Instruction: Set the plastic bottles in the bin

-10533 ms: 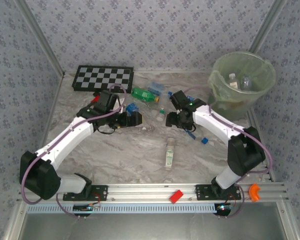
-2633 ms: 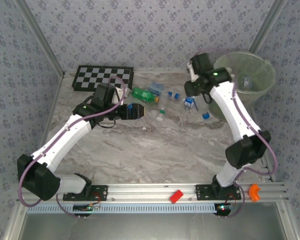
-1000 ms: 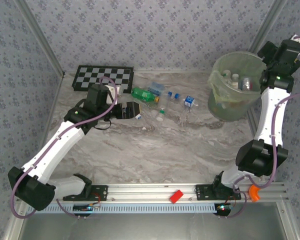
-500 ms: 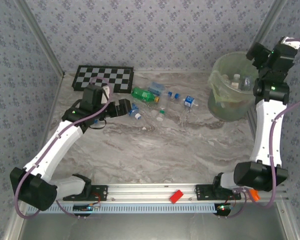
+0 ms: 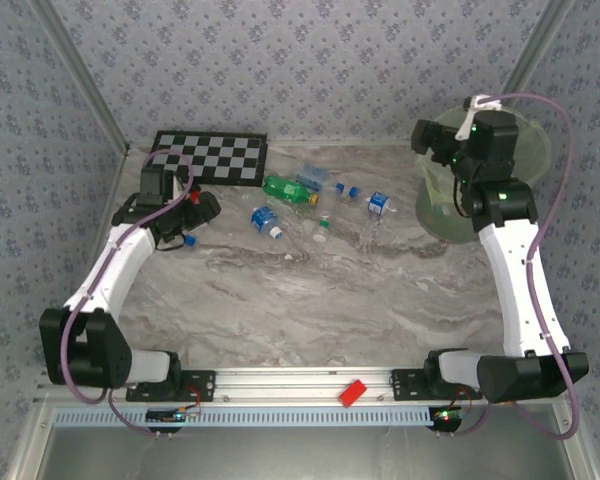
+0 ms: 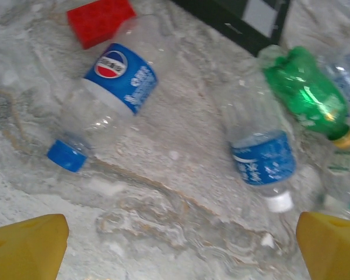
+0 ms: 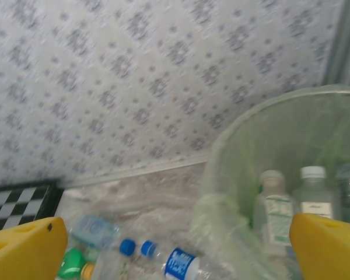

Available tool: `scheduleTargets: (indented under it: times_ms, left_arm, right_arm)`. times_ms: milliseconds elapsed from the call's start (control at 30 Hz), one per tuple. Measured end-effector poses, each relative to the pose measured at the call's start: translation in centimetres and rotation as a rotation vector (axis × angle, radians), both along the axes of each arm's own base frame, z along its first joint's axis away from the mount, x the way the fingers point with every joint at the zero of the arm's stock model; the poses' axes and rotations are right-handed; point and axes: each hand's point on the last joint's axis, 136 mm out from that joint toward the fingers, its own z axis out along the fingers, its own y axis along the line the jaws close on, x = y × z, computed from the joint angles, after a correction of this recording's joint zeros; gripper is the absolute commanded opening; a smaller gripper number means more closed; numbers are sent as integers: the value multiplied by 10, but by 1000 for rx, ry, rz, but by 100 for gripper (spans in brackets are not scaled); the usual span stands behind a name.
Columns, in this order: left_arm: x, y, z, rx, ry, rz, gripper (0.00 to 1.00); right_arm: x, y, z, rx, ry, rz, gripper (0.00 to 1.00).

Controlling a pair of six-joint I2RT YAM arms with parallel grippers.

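Farthest from the bin point(image 5: 442, 212), well off to its left, the left gripper point(image 6: 178, 248) hangs low over the table point(image 5: 380, 300). Its yellow fingers point(image 6: 26, 248) are spread wide apart with nothing between them. Just ahead of it, on the side away from the bin, lies a small red block point(image 6: 102, 20), touching the base of a clear bottle point(image 6: 114, 87) with a blue label and a blue cap, which lies on its side. Behind these, also far left of the bin, the chequered board point(image 5: 208, 157) lies flat against the back wall.

A step closer to the bin lies a second bottle point(image 6: 259, 151) with a blue label and a white cap, and beside it a crumpled green bottle point(image 6: 303, 96) with a yellowish cap. Nearer to the bin, a loose cluster of small clear bottles point(image 5: 345, 192) is scattered on the marble-patterned top, the last of them with a blue label point(image 5: 378, 204) just left of the bin.

The right gripper point(image 7: 176, 248) is raised by the bin's left rim, fingers wide apart, holding nothing. Inside the bin, against its pale green wall, stand two capped bottles point(image 7: 312, 192).
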Motion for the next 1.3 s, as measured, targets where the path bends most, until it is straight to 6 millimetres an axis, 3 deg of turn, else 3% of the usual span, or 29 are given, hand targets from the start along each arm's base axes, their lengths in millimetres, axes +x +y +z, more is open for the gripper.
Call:
scheduleTargets:
  times_ms: [133,267,433,700,967,1133,1300]
  left_arm:
    - [14,13,-30,9,64,37,100]
    - [27,23,-59,24,139,57,100]
    - [54,37,-77,55,176,71,99]
    - [73,45,-96,85,209,42,96]
    - [66,30,-113,20,248,-15,93]
    - [47,23,-130,-19,299,-37,89]
    - [39,17,-133,-29,314,-52,83]
  right_arm:
    - [-8,38,-10,-27,37,116,100]
    - [-16,59,-17,-59,68,184,100]
    - [-26,56,-25,-93,98,186,100]
    - [-38,50,-27,-115,103,175,100]
    - [-36,50,-34,-119,122,173,100]
    - [-30,52,-41,-117,140,176,100]
    - [-23,57,-48,-110,154,183,100]
